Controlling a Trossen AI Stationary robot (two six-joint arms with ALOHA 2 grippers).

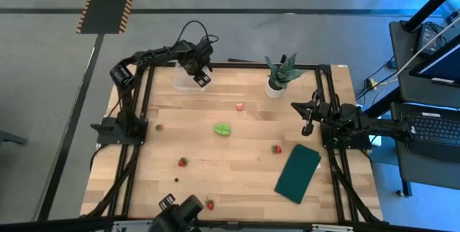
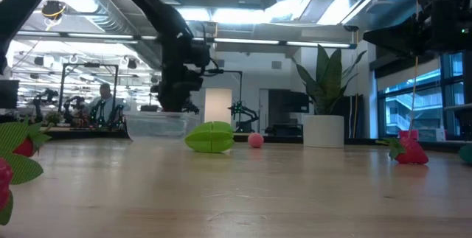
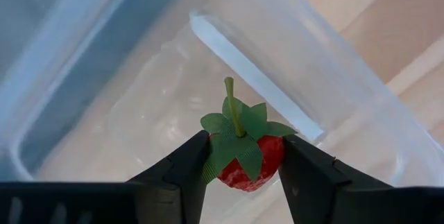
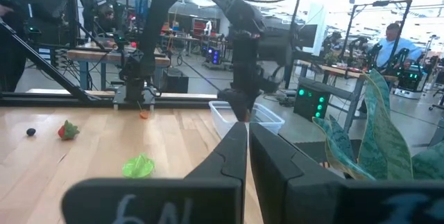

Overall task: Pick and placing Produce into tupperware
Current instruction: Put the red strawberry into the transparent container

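My left gripper (image 1: 200,76) hangs over the clear tupperware (image 1: 184,78) at the table's far left, shut on a small red strawberry (image 3: 251,160). In the low view the tupperware (image 2: 156,125) stands under the left arm. On the table lie the green lumpy piece (image 1: 222,128), the pinkish round fruit (image 1: 239,106) and loose strawberries (image 1: 182,161) (image 1: 277,149) (image 1: 159,126). My right gripper (image 1: 307,123) waits shut at the table's right side, touching nothing. My left gripper pinches the strawberry's red body (image 3: 269,156) between its two fingers, one on each side, just under the leafy cap. The fingers (image 3: 186,168) point down from above. The strawberry sits upright, stalk up, over the inside of the tupperware (image 3: 139,106).
A spiky plant in a white pot (image 1: 279,75) stands at the far edge, right of the tupperware. A flat dark green rectangle (image 1: 297,172) lies near the right front. Another strawberry (image 1: 209,204) lies at the near edge. People and benches show in the room beyond.
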